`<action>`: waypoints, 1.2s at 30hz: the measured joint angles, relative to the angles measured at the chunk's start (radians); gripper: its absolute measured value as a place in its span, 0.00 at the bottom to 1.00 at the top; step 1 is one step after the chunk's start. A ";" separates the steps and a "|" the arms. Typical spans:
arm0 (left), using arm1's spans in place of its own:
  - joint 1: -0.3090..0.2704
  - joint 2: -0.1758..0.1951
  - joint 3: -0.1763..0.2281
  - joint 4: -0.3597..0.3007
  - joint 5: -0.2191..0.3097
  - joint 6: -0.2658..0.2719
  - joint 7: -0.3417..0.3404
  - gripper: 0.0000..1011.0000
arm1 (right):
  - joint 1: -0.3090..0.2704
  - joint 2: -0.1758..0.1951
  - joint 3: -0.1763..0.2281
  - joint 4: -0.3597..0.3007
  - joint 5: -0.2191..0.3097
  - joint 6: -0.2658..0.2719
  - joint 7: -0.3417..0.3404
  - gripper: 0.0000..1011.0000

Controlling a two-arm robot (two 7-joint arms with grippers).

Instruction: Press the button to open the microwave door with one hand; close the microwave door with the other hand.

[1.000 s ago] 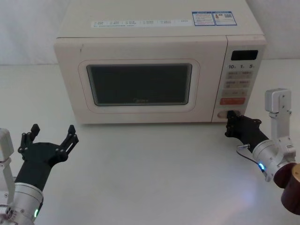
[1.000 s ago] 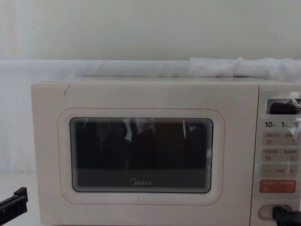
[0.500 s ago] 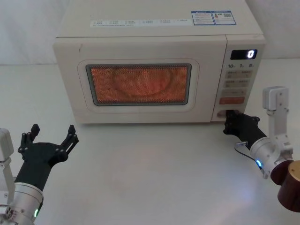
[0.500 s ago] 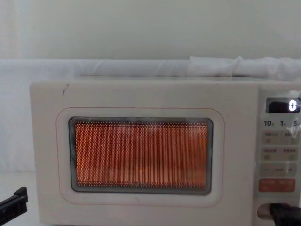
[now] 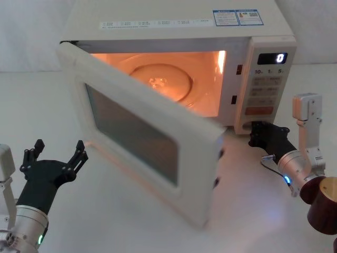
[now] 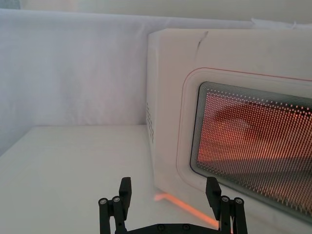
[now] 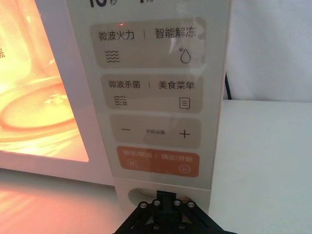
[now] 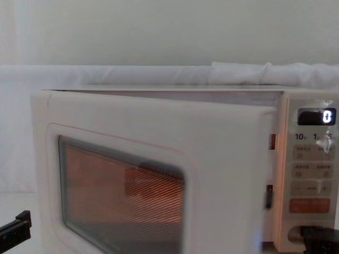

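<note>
The cream microwave door (image 5: 142, 132) stands swung out toward me on its left hinge, and its dark window (image 8: 122, 201) glows orange from the lit cavity. My right gripper (image 5: 256, 131) is shut, its black tip against the button (image 7: 139, 194) in the recess at the foot of the control panel (image 5: 267, 79). The right wrist view shows the same gripper (image 7: 165, 204) covering most of that button. My left gripper (image 5: 57, 152) is open and holds nothing. It hovers low over the table, left of and in front of the door's hinge side (image 6: 165, 122).
The open door reaches far out over the middle of the white table (image 5: 253, 211). Inside the cavity lies a glass turntable (image 5: 158, 79). An orange-red key (image 7: 157, 162) sits just above the button. A brown cylinder (image 5: 324, 211) shows at the lower right beside my right arm.
The door was shut a second ago. The cavity light and display then came on, and the door has now swung wide open. My right gripper stays at the button; the left has not moved.
</note>
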 joint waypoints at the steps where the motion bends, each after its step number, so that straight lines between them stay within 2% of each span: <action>1: 0.000 0.000 0.000 0.000 0.000 0.000 0.000 0.99 | -0.001 0.000 0.000 -0.001 0.000 0.000 0.000 0.00; 15: 0.000 0.000 0.000 0.000 0.000 0.000 0.000 0.99 | -0.064 0.014 0.013 -0.091 0.001 0.014 0.000 0.00; 36: 0.000 0.000 0.000 0.000 0.000 0.000 0.000 0.99 | -0.128 0.034 0.022 -0.184 0.009 0.039 0.005 0.00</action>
